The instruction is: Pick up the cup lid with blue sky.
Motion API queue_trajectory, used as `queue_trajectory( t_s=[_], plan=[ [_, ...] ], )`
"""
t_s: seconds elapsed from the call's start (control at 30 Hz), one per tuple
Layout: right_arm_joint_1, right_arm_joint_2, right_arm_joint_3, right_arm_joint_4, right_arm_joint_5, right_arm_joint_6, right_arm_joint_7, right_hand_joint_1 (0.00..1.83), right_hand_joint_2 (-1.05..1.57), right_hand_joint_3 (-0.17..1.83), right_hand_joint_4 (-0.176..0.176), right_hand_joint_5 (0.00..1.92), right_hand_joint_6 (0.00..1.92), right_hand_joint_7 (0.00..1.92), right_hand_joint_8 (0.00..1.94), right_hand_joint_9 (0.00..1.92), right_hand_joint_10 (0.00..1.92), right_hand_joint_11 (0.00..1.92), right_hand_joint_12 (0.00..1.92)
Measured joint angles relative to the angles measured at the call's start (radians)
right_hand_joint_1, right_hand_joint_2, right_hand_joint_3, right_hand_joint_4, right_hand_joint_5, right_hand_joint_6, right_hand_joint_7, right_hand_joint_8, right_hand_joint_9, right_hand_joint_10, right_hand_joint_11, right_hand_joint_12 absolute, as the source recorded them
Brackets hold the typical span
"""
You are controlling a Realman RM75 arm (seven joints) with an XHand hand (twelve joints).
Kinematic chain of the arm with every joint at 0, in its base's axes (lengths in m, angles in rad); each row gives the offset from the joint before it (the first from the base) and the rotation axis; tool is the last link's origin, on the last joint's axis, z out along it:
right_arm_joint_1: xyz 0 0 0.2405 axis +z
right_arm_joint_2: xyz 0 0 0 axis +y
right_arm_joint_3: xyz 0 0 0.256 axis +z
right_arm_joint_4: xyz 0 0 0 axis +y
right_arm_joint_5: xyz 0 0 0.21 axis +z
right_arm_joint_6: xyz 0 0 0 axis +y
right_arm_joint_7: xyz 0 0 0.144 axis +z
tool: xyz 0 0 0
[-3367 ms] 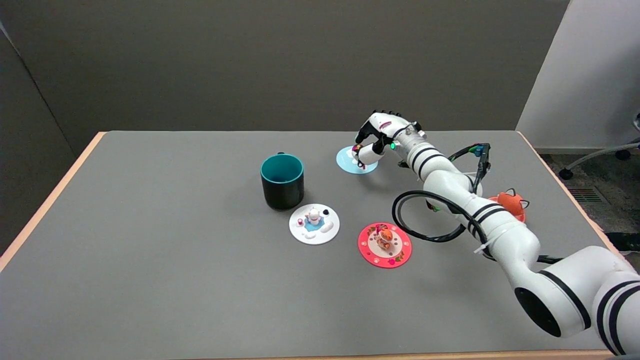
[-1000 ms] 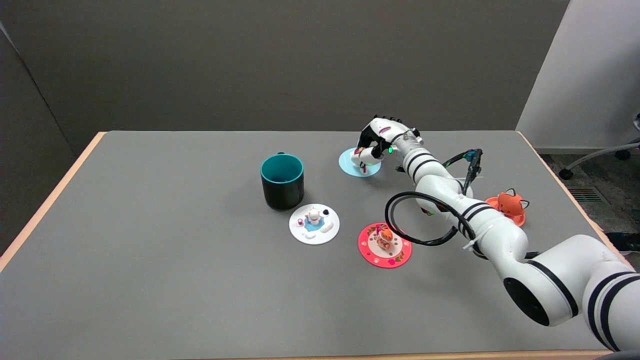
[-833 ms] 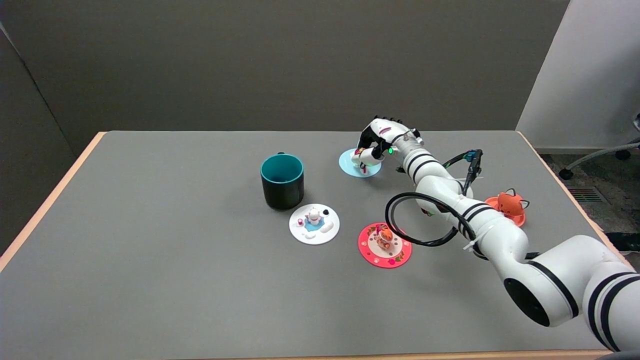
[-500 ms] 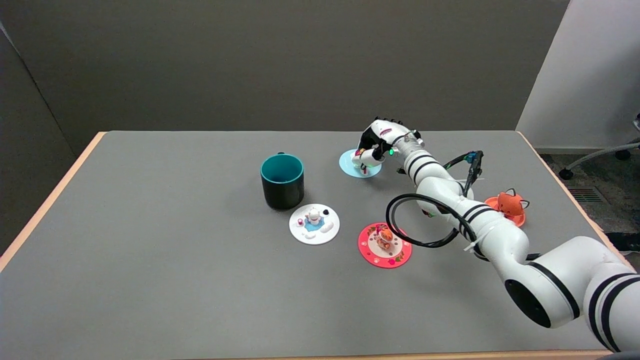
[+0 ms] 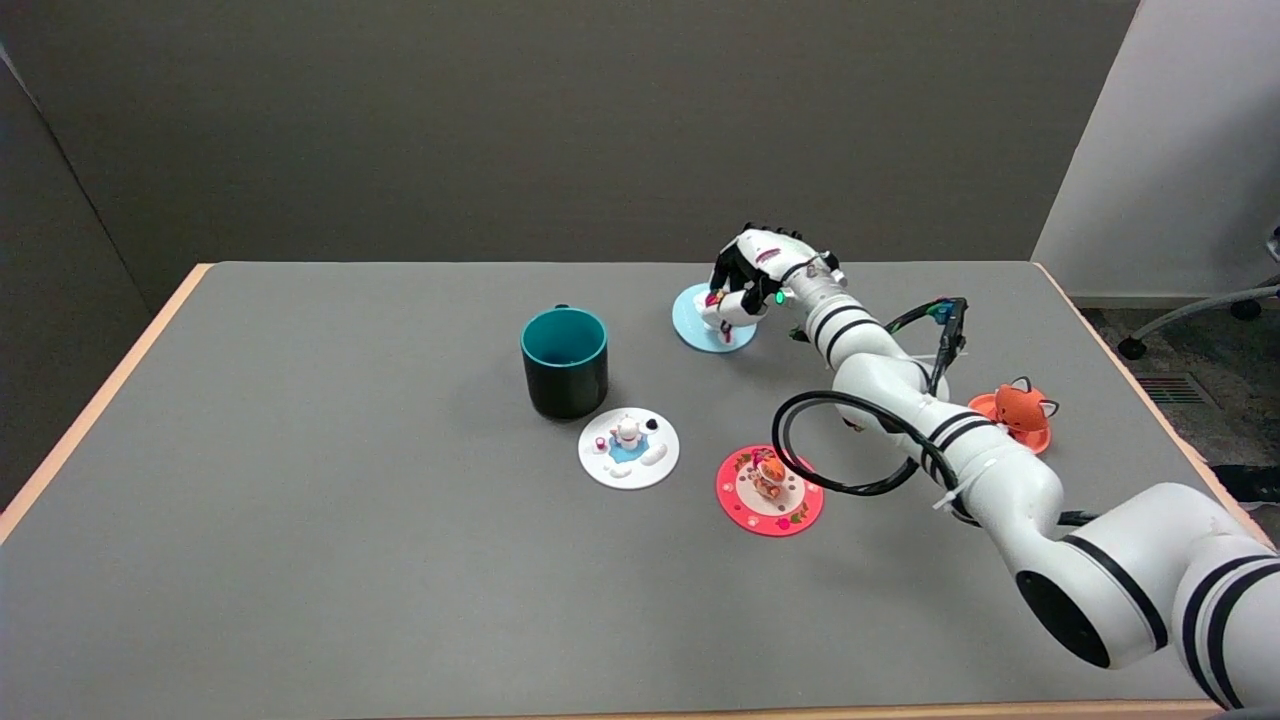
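Taking the teal cup [image 5: 565, 360] as the landmark, the red lid [image 5: 769, 491] is lying flat on the grey worktop [image 5: 300, 520] toward the near side and to the right of the cup. The white lid [image 5: 629, 448] sits just in front of the cup, close to its base. Well to the right of the cup, near the worktop's right edge, an orange fox-shaped lid [image 5: 1014, 414] rests partly behind the arm. Farthest back, beyond the cup and to its right, is the sky-blue cup lid [image 5: 697, 325], with the right hand [image 5: 752, 275] curled down over its small raised figure. The fingers appear closed around that figure, though the contact itself is too small to see plainly. Compared with half a second ago, the hand sits slightly higher and the lid has shifted a touch to the left and looks tilted, its right edge seeming to leave the worktop. This suggests the grasp is made and the lift is just beginning; a weak hold on the knob could let the lid slip.
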Motion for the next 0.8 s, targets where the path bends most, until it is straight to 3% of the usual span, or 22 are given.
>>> queue_trajectory(
  t_s=[0.23,0.37,0.6,0.63,0.7,0.8],
  plan=[
    [-0.021,0.006,-0.001,-0.067,0.001,-0.007,0.006,1.21,1.14,0.09,-0.113,0.80,1.10,0.91,1.31,0.42,1.41,0.31,1.38],
    [-0.031,0.011,-0.006,-0.103,0.002,-0.015,0.017,1.21,1.09,0.17,-0.068,0.84,1.07,0.92,1.27,0.46,1.43,0.36,1.44],
    [-0.042,0.024,-0.028,-0.171,0.018,-0.038,0.033,1.22,1.07,0.18,-0.052,0.86,1.06,0.96,1.20,0.53,1.45,0.42,1.46],
    [-0.043,0.027,-0.033,-0.181,0.022,-0.041,0.035,1.22,1.07,0.16,-0.052,0.87,1.05,0.97,1.17,0.54,1.46,0.41,1.46],
    [-0.044,0.032,-0.042,-0.201,0.028,-0.050,0.040,1.23,1.08,0.13,-0.084,0.88,1.02,1.01,1.13,0.55,1.45,0.43,1.45],
    [-0.045,0.042,-0.059,-0.235,0.040,-0.069,0.047,1.24,1.07,0.14,-0.092,0.89,1.00,1.02,1.12,0.57,1.44,0.45,1.45]
  ],
)
